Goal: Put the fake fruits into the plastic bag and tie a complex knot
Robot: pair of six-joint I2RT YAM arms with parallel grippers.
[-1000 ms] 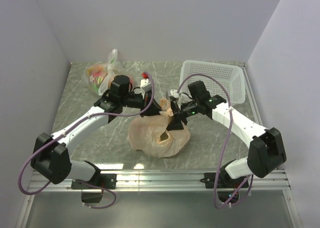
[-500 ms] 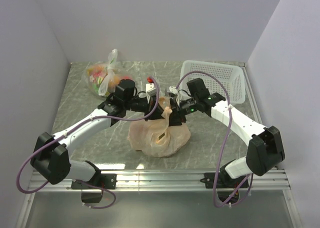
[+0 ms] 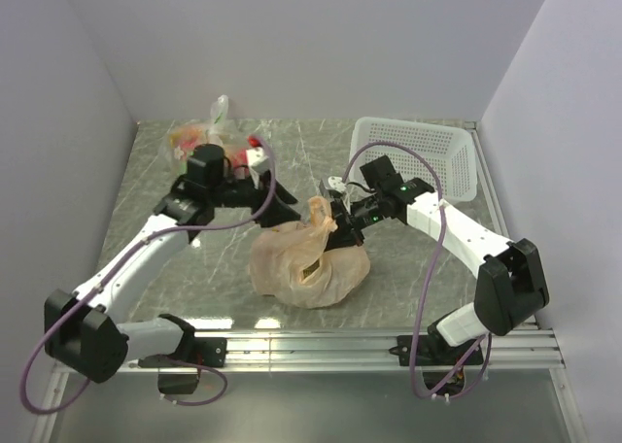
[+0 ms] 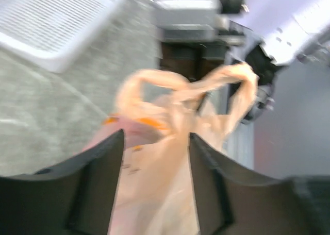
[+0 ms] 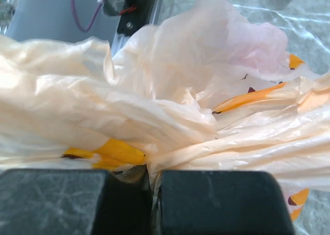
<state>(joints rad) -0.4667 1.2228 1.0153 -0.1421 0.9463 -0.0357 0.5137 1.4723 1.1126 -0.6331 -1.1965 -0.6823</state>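
Plastic bag [image 3: 309,268]: mid-table, bulging (contents hidden).
Right gripper [image 3: 337,224]: clamped on its neck, bag's 1 o'clock.
Left gripper [image 3: 285,210]: parted, empty; handle loops [image 3: 319,210] at its 3 o'clock.

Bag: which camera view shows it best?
Top external: nearly the whole bag shows. Left wrist gives a blurred upper part with handles; right wrist, only crumpled film pinched in the right claw.

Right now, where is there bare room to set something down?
Bare table shows at the back, between the clear fruit bag and the white basket, and in front between the peach plastic bag and the right arm. The centre is crowded: the left gripper and right gripper work at its handles.
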